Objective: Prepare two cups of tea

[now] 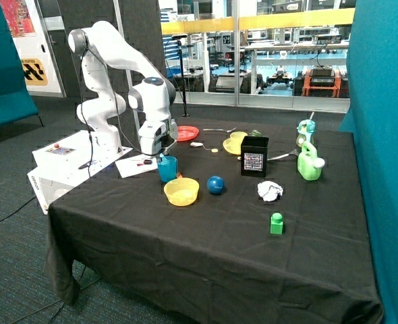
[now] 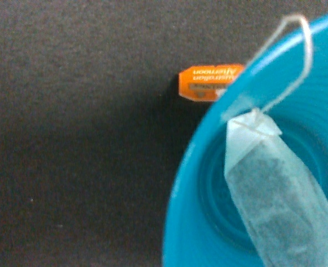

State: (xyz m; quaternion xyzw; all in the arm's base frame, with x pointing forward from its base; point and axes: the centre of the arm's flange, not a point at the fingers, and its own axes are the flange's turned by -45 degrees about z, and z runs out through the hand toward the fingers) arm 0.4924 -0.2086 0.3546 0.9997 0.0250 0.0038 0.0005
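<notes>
At the left of centre in the outside view, the pincer (image 1: 164,152) is seen directly above the blue tumbler (image 1: 167,169), which stands on the black-clothed table (image 1: 185,243) just behind the yellow bowl (image 1: 181,192). Whether its fingers are spread or closed cannot be told; they are hidden in the outside view and absent from the wrist view.

In the wrist view, a tea bag (image 2: 281,189) is seen hanging inside the tumbler's mouth at the lower right of the frame, its string (image 2: 289,61) looped over the rim at the upper right and its orange tag (image 2: 208,82) lying outside against the cloth near upper centre. Whether the bag is held or resting in the cup cannot be judged.

Several risks are judged to remain. If the bag is dragged upward with the pincer, it could be pulled back out. The light tumbler could be tipped if its rim is caught on the way up, and the nearby bowl could be nudged. The second cup, the yellow cup on its saucer (image 1: 236,143) right of centre beside the black box (image 1: 253,156), cannot be seen to hold a bag, so that part is judged undone.

On the tag, inverted lettering is visible; only a word like "afternoon" is made out. The box label cannot be read.
</notes>
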